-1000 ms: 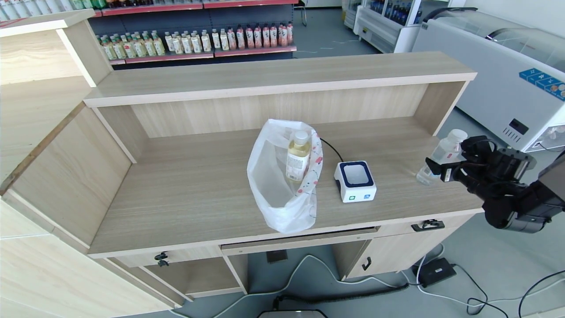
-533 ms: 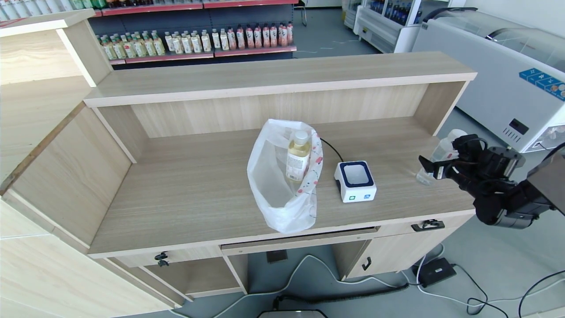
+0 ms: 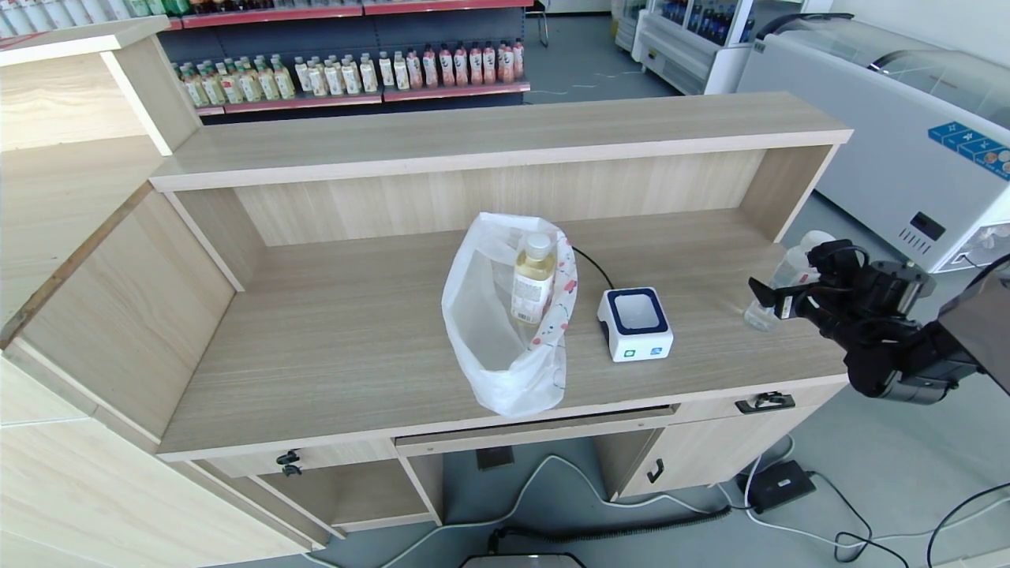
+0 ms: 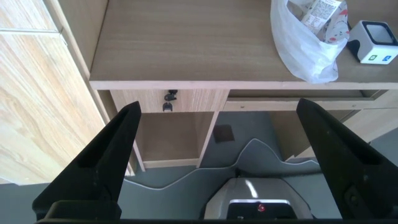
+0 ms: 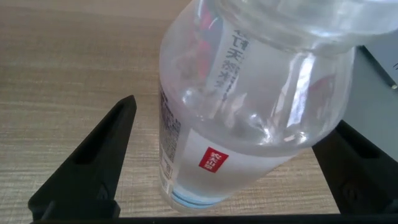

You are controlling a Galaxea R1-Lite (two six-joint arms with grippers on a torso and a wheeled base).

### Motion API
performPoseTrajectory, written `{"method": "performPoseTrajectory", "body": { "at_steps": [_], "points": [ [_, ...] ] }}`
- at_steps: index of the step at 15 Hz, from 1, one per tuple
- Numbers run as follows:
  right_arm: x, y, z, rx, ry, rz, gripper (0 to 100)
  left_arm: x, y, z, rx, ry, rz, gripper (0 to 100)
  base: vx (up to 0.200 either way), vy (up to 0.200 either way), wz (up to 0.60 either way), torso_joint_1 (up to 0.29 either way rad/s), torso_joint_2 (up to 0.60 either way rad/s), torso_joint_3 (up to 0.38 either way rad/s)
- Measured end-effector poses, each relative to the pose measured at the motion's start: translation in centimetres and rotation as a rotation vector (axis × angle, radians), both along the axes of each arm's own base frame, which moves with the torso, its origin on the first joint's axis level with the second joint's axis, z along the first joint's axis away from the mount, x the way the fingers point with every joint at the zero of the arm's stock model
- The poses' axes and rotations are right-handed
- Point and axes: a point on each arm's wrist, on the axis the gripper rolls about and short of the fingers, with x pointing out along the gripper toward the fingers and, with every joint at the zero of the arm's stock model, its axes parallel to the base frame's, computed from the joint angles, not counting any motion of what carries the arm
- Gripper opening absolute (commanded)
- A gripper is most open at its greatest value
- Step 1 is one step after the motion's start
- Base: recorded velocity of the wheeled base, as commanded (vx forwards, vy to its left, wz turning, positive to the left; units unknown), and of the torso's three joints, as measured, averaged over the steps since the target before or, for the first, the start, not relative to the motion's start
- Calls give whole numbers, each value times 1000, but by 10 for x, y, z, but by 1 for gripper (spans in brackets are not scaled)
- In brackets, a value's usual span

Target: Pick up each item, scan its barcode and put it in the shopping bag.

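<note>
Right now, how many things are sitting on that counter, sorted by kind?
Shopping bag: 1
Scanner: 1
Bottles: 2, a yellow drink bottle in the bag and a clear bottle standing outside it
Total: 4

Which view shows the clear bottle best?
Right wrist view: the clear bottle stands close up between the right hand's fingers. Head view has it small, partly behind that hand. Left wrist view faces the counter's front.

Your head camera looks forward and down over the whole counter (image 3: 355, 331). Your left wrist camera hangs well back off its front edge, sharing the shopping bag (image 4: 305, 46) and scanner (image 4: 375, 42). Your right wrist camera crowds the clear bottle (image 5: 249, 118).
</note>
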Motion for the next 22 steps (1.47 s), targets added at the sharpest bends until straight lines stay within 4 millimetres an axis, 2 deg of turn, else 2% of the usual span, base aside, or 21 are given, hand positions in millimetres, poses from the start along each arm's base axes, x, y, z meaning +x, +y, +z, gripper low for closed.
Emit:
{"method": "performPoseTrajectory", "body": {
  "at_steps": [1,9,15,16,18,20,22],
  "points": [
    [1,0,0,0,1,0,0,0,0,0,0,0,0,100,0,0,0,0,0,0],
    [6,-4,5,-11,-30,-7,0,0,0,0,0,0,0,100,0,0,0,0,0,0],
    [0,-12,7,-27,-24,-28,0,0,0,0,0,0,0,100,0,0,0,0,0,0],
    [-5,-13,13,-23,-21,-25,0,0,0,0,0,0,0,100,0,0,0,0,0,0],
    [-20,-9,39,19,-26,25,0,0,0,0,0,0,0,100,0,0,0,0,0,0],
    [-47,7,78,117,24,122,0,0,0,0,0,0,0,100,0,0,0,0,0,0],
    [-88,35,127,260,98,248,0,0,0,0,0,0,0,100,0,0,0,0,0,0]
  ]
}}
